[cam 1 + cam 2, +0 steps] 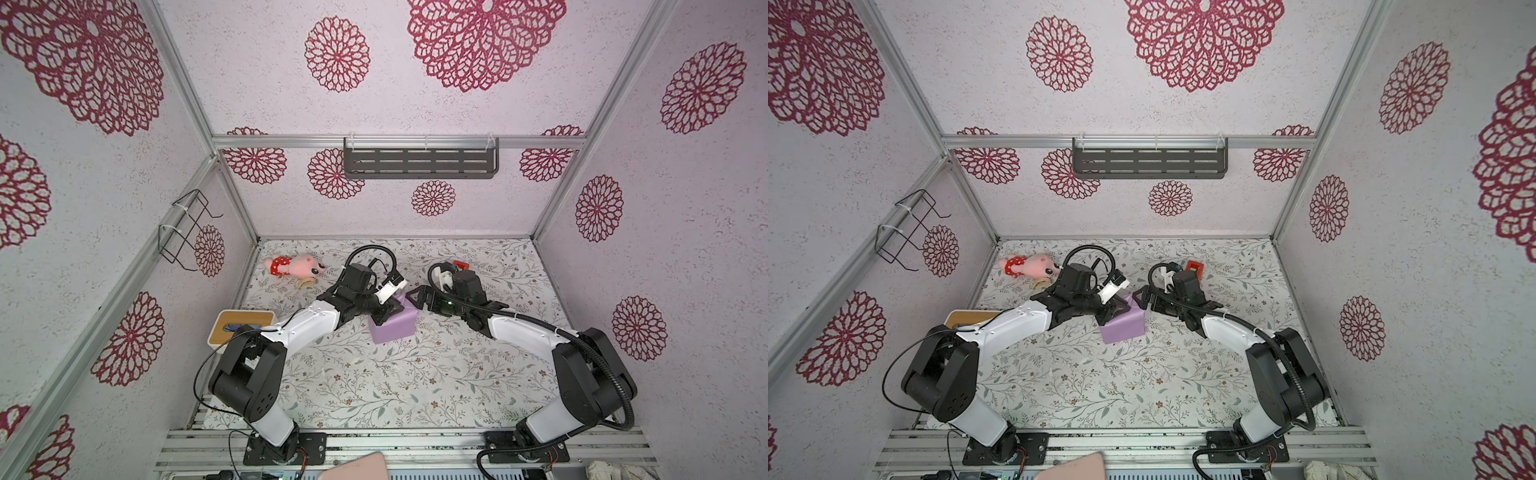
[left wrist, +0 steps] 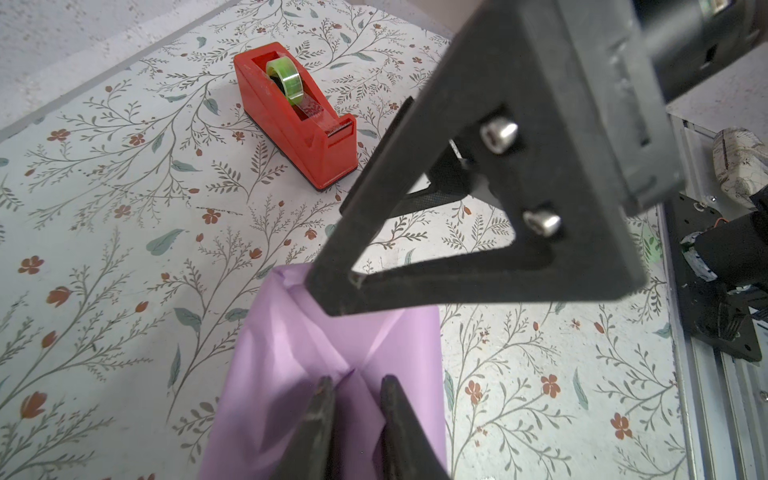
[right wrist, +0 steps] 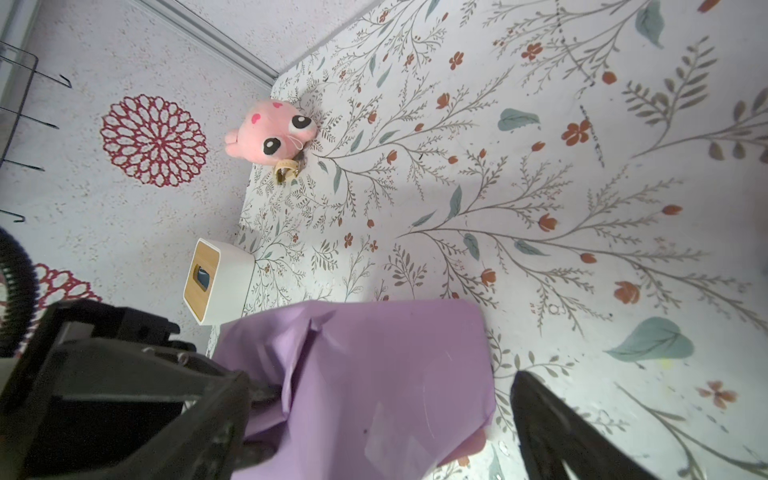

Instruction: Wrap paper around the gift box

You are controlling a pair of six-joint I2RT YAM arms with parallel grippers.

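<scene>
Nearest your left wrist camera, your left gripper (image 2: pixel 358 381) had its two fingers (image 2: pixel 322 415) only a narrow gap apart, poised over the folded seam on top of the paper (image 2: pixel 332 345); you could not tell whether they touched it. The paper, lilac face out, hid the gift box completely, and the parcel sat on the floral table (image 1: pixel 374 386) toward the back middle, between your two arms. Your right gripper (image 1: pixel 417 300) stood wide, holding nothing, one fingertip at the parcel's upper edge. The red tape dispenser (image 2: pixel 291 116) stood beyond, apart; the tissue box (image 1: pixel 243 328) and pink plush toy (image 1: pixel 297 266) lay to the left.
</scene>
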